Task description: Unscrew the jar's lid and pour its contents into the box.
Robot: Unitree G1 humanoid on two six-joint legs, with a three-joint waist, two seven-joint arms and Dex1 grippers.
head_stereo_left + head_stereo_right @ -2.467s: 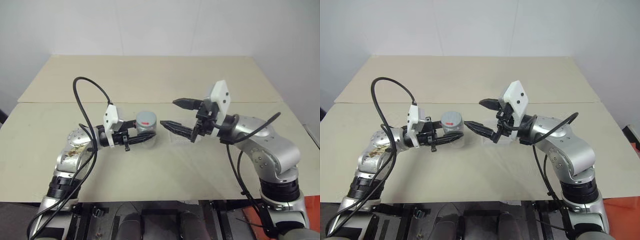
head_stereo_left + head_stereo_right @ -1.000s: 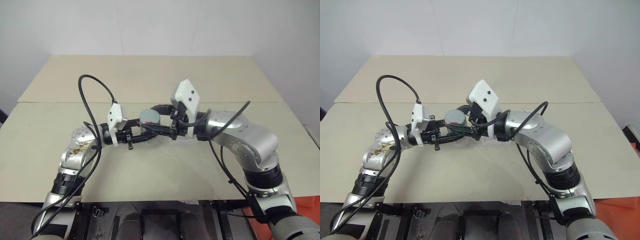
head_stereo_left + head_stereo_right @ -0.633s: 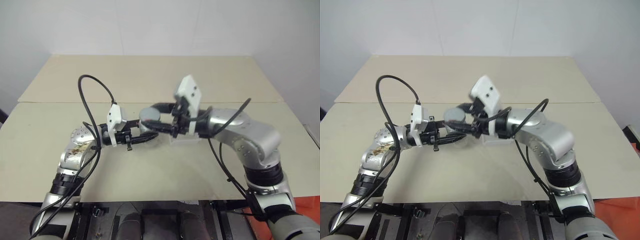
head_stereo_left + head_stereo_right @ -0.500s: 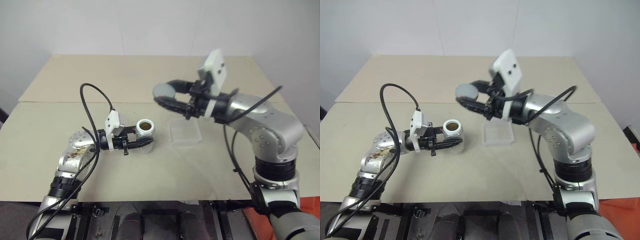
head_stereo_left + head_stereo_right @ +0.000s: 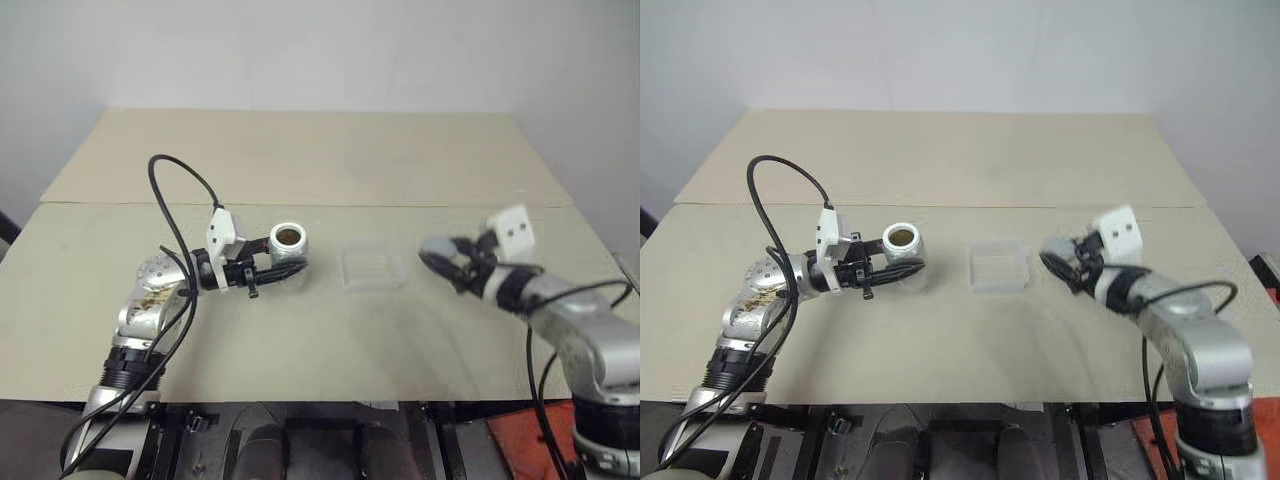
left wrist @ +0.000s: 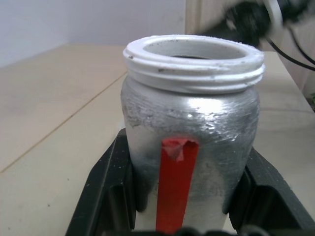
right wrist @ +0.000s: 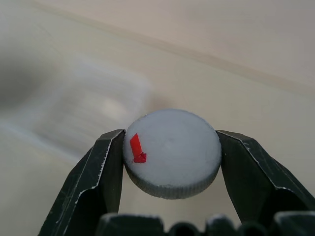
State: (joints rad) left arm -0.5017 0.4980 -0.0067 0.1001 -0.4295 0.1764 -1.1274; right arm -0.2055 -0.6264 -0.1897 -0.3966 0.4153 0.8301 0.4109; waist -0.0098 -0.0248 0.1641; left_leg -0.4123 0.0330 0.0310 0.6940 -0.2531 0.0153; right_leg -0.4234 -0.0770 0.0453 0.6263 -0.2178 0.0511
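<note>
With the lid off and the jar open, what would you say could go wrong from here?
1. The open jar, upright in the left claw, stands apart from the box; tipping early would likely spill the contents on the table.
2. The lid, pinched by its edge in the right claw, could slip.

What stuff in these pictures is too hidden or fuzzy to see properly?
- The contents: a small brown patch in the head views; in the left wrist view the jar rim hides them.
- The box: a blur behind the lid in the right wrist view.
- The jar's base: hidden by the left gripper's fingers.
</note>
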